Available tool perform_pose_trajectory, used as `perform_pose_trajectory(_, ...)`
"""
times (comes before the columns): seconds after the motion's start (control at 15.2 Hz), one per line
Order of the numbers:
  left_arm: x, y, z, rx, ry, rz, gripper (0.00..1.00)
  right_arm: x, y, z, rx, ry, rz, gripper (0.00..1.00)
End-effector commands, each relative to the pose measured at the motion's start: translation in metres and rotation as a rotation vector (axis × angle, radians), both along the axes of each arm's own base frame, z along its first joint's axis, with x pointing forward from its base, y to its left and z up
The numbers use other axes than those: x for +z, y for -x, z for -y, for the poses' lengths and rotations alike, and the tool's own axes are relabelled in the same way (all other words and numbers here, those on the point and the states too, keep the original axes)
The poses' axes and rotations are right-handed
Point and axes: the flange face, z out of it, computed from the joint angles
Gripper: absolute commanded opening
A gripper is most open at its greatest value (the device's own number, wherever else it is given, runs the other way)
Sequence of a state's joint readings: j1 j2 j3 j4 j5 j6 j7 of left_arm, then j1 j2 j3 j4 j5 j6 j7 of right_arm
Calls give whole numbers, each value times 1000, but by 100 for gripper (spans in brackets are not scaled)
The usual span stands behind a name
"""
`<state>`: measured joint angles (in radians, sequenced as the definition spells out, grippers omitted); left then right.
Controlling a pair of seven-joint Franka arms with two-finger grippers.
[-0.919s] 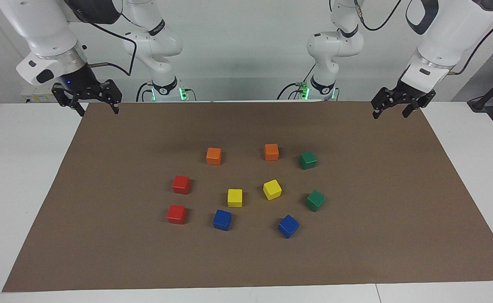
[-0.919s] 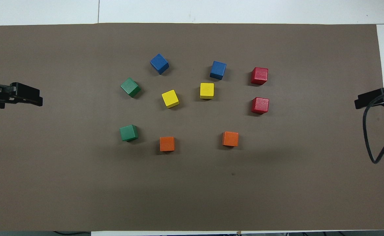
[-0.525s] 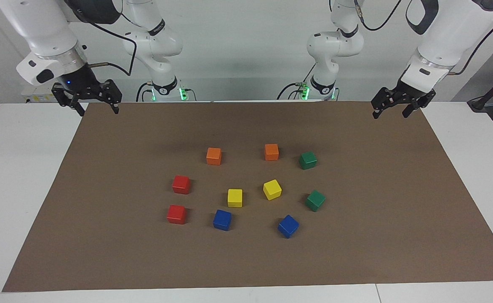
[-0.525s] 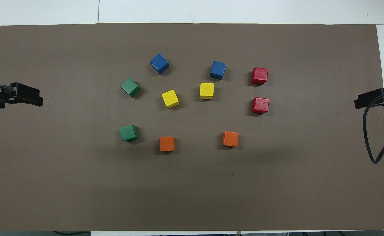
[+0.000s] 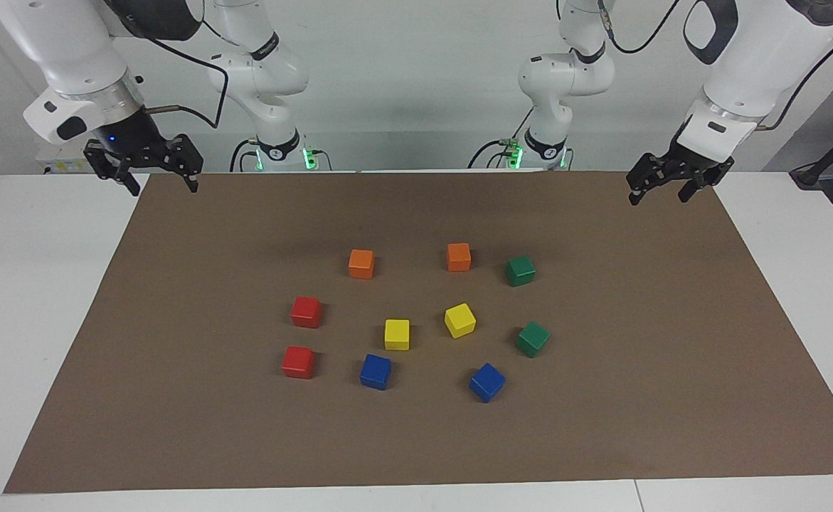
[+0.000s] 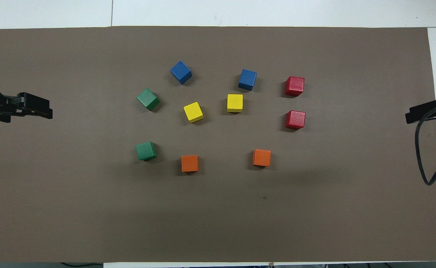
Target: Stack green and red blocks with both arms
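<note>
Two green blocks lie on the brown mat toward the left arm's end, one [image 5: 521, 271] [image 6: 146, 150] nearer to the robots than the other [image 5: 533, 338] [image 6: 148, 99]. Two red blocks lie toward the right arm's end, one [image 5: 306, 311] [image 6: 295, 119] nearer to the robots than the other [image 5: 298, 362] [image 6: 294, 86]. All four lie singly and apart. My left gripper [image 5: 658, 195] [image 6: 43, 111] hangs open and empty over the mat's edge at its own end. My right gripper [image 5: 164, 189] [image 6: 413, 117] hangs open and empty over the mat's edge at its end.
Between the green and red blocks lie two orange cubes [image 5: 361, 263] [image 5: 459, 257], two yellow cubes [image 5: 397, 334] [image 5: 459, 320] and two blue cubes [image 5: 375, 371] [image 5: 486, 382]. The brown mat [image 5: 416, 441] covers most of the white table. A black cable [image 6: 422, 156] loops under the right arm.
Both grippers have shifted slightly, the left one a little toward the mat's middle. No block has moved.
</note>
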<state>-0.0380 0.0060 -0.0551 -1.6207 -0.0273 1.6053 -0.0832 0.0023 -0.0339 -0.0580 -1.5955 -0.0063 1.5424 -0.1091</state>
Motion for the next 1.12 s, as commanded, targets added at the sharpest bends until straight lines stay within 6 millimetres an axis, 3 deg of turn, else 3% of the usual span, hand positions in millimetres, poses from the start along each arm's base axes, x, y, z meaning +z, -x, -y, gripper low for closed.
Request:
perform_pose_trajectory(0.0, -39, -6, 22, -5, -4, -11, 100, 1, 9, -2, 11, -12, 9, 100)
perform_pose_trajectory(0.2, -103, 10, 70, 61, -13, -23, 100, -4, 11, -6, 57, -14, 0, 100)
perform_pose_trajectory(0.26, -125, 18, 95, 73, -16, -24, 100, -8, 13, -12, 66, -14, -5, 100)
perform_pose_trajectory(0.39, -156, 25, 118, 100, -15, -13, 100, -27, 14, -31, 42, -13, 7, 100)
perform_pose_trajectory(0.53, -178, 37, 118, 102, -20, -24, 100, -49, 14, -39, -90, -11, 5, 100)
perform_pose_trajectory(0.79, -221, 52, 146, 170, -28, -33, 100, -98, 0, -92, -202, -2, -4, 100)
perform_pose_trajectory(1.05, -228, 52, 150, 173, -17, -9, 100, -162, -31, -128, -305, 7, -2, 100)
